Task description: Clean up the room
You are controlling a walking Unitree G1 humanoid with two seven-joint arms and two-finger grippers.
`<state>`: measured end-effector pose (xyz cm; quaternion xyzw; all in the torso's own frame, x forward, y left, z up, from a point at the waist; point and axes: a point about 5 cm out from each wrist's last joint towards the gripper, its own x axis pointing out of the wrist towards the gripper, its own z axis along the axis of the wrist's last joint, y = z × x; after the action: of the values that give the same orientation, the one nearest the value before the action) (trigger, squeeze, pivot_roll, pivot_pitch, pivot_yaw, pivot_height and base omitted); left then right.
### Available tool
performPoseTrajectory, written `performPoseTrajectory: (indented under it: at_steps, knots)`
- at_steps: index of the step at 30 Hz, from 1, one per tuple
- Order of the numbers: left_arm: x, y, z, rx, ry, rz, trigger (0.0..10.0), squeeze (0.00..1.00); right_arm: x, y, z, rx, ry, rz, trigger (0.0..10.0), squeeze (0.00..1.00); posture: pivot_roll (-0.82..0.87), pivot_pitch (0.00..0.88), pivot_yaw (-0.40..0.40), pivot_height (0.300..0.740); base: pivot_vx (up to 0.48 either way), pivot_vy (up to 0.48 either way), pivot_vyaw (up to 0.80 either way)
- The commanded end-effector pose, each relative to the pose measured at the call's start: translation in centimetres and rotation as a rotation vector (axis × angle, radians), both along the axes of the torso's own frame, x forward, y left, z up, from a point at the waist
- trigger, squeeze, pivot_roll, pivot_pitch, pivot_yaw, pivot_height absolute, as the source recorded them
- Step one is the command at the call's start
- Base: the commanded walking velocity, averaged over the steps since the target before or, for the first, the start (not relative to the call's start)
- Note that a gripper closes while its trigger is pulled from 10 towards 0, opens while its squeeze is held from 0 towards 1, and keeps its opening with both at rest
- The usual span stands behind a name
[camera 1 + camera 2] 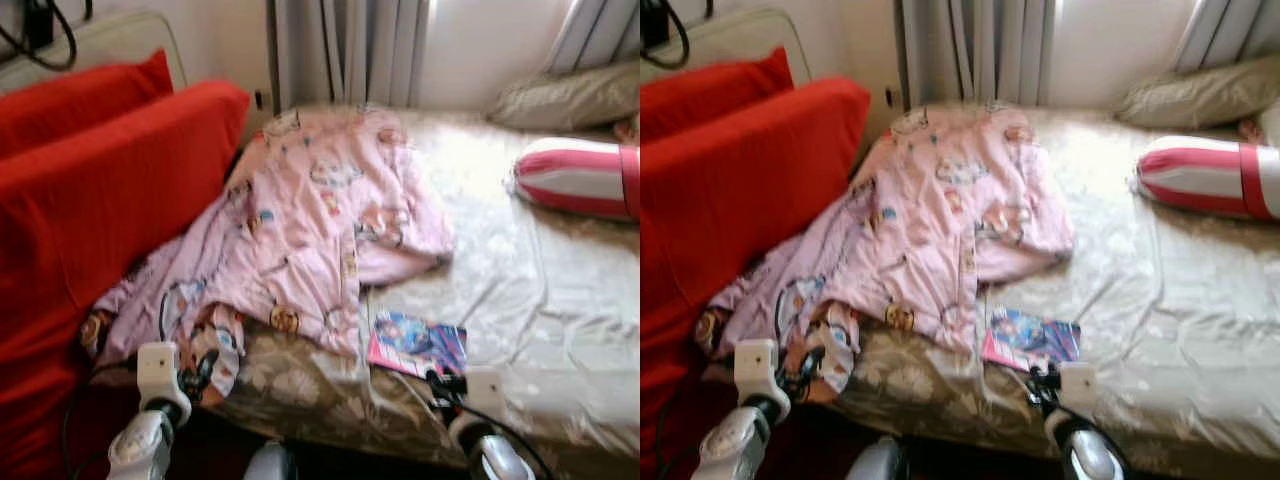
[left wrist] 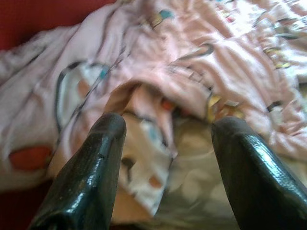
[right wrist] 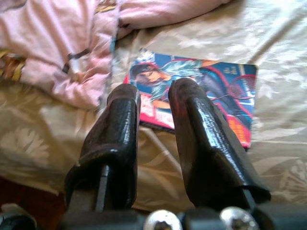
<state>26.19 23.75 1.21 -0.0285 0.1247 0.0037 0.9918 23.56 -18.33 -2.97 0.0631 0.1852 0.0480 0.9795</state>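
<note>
I see the bed point(image 1: 560, 330) stretching ahead of me, with the crumpled blanket point(image 1: 300, 230) spread over its left half and spilling off the near edge. The magazine point(image 1: 417, 345) lies flat on the bed just right of the blanket's near corner, close to the front edge. Cushions point(image 1: 90, 200) stand against the bed's left side, the bolster point(image 1: 580, 178) rests far right, and a pillow point(image 1: 565, 98) lies behind it near the curtains point(image 1: 350, 50).

Both eye views look forward and down from the head onto the bed point(image 1: 560, 300). Each wrist view looks closely along its fingers; the eyes share the pink blanket point(image 1: 320, 220) and magazine point(image 3: 201, 91) with them.
</note>
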Motion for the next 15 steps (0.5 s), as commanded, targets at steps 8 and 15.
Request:
performPoseTrajectory:
  at_steps: [8, 15]
  knots:
    - [0.9, -1.0, 0.4, -0.015, -0.015, -0.022, 10.0, 0.00, 0.1, -0.9, 0.2, 0.010, -0.006, -0.046, 10.0, 0.00, 0.05, 0.000, 0.007, 0.646, 0.261, 0.000, 0.00]
    - [1.3, -1.5, 0.8, -0.027, -0.035, -0.028, 10.0, 0.00, 0.1, -1.9, 0.2, -0.011, 0.006, -0.074, 10.0, 0.00, 0.06, 0.000, -0.009, 0.646, 0.278, 0.000, 0.00]
